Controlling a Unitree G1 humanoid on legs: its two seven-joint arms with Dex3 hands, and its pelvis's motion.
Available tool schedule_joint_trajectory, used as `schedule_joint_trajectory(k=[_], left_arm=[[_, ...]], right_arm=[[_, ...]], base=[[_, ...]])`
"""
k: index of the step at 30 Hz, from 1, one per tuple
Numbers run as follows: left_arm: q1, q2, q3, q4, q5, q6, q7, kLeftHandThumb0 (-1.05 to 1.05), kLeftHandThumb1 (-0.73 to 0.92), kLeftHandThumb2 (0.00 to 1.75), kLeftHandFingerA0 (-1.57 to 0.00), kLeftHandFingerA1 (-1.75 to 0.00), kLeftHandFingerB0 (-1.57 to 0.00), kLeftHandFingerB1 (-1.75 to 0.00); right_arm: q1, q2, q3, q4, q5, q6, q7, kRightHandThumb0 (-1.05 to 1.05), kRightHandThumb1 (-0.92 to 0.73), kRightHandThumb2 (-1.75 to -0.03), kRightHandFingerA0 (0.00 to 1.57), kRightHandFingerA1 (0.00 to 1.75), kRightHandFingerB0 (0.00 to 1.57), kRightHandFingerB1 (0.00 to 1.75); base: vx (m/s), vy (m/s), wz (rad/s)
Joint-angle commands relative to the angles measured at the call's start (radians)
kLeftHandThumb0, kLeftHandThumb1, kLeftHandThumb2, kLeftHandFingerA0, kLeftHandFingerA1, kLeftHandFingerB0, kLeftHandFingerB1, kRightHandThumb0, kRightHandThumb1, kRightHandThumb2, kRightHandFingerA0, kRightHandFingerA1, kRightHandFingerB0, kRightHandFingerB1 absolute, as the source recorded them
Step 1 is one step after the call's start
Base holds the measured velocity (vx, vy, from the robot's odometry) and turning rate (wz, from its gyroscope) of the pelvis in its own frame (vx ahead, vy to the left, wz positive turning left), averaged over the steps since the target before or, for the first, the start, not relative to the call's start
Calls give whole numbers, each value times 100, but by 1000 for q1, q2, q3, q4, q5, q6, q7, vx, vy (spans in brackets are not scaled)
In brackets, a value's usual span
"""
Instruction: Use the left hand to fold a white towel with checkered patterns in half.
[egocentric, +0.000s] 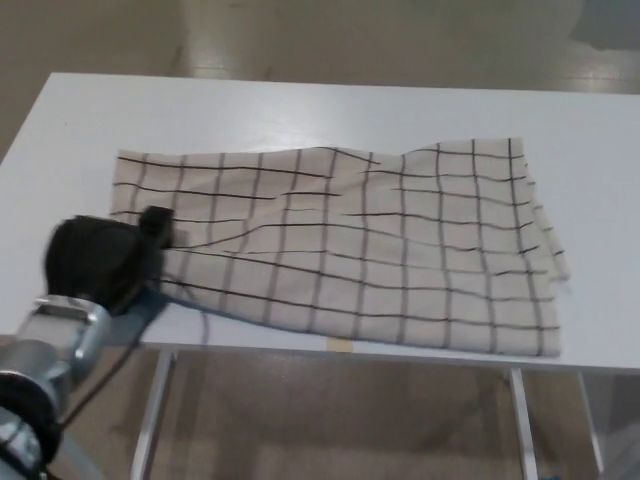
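A white table (300, 110) spans most of the frame, its pale metal legs (150, 410) showing at the lower left and lower right, over a glossy beige floor (300, 30) with soft light reflections along the top edge

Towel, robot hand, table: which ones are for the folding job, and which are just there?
For the job:
- checkered towel, spread on the table
- left hand, at the towel's near left corner

Just there:
- white table, under the towel
- strip of tape on the table's front edge
- floor below
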Motion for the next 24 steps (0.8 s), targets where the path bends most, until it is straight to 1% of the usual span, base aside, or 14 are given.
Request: schedule_joint_trajectory(k=[1,4,5,6,7,8,9,10,11,12,13,17,21,24], left_arm=[[-25,50,45,-6,-26,-11,20,-20,74,58,-78,-175,-54,-175],[-36,79,75,-21,-33,-30,55,-21,72,58,-79,-175,-55,-175],[-41,91,89,-25,-38,-40,62,-23,71,56,-78,-175,-59,-175],[-48,98,99,-28,-43,-44,50,-33,51,80,-114,-145,-91,-133],[-51,102,107,-31,-46,-49,49,-31,49,81,-114,-143,-93,-131],[-53,107,118,-36,-49,-55,48,-31,49,81,-114,-143,-93,-131],[-58,112,126,-43,-51,-59,42,-25,67,59,-82,-164,-67,-162],[-60,114,131,-47,-51,-60,39,-25,67,59,-82,-164,-67,-162],[-66,117,140,-57,-57,-64,32,-32,47,80,-117,-144,-93,-131],[-73,121,149,-72,-61,-67,26,-33,48,79,-116,-146,-93,-133],[-87,126,164,-107,-66,-68,19,-24,65,56,-80,-175,-58,-175],[-98,137,193,-213,-62,-73,26,-23,64,56,-81,-175,-59,-175],[-111,148,223,-346,-57,-84,28,-21,64,57,-85,-175,-57,-175],[-122,148,237,-500,-29,-77,21,-19,67,58,-85,-175,-57,-175]], right_arm=[[4,-8,5,-3,-4,12,-4,-35,-71,-61,41,37,50,40],[10,-6,1,-6,16,8,21,-35,-72,-61,41,37,50,40],[16,-4,-2,-7,26,3,31,-35,-72,-61,41,37,51,41],[18,-4,-3,-8,26,3,32,-35,-72,-61,41,37,51,41],[18,-3,-3,-5,28,0,33,-34,-72,-61,41,38,51,41],[17,-3,-4,-1,30,-3,35,-34,-72,-61,41,38,51,41],[17,-2,-7,3,38,-6,44,-34,-72,-61,41,38,52,41],[17,-2,-9,4,42,-7,49,-34,-72,-61,41,38,52,41],[18,-2,-9,3,44,-7,53,-34,-73,-62,42,38,52,41],[18,-3,-9,3,44,-8,55,-34,-73,-62,43,39,52,42],[16,-7,-7,2,41,-4,57,-35,-73,-62,43,39,52,42],[17,-10,-6,-2,37,1,62,-35,-73,-62,43,39,53,42],[14,-8,-4,-2,26,4,47,-35,-74,-62,44,40,53,43],[12,-4,-7,-5,30,5,45,-36,-74,-62,45,41,54,43]], base=[[0,0,0],[0,0,0],[0,0,0],[0,0,0],[0,0,0],[0,0,0],[0,0,0],[0,0,0],[0,0,0],[0,0,0],[0,0,0],[0,0,0],[0,0,0],[0,0,0]])
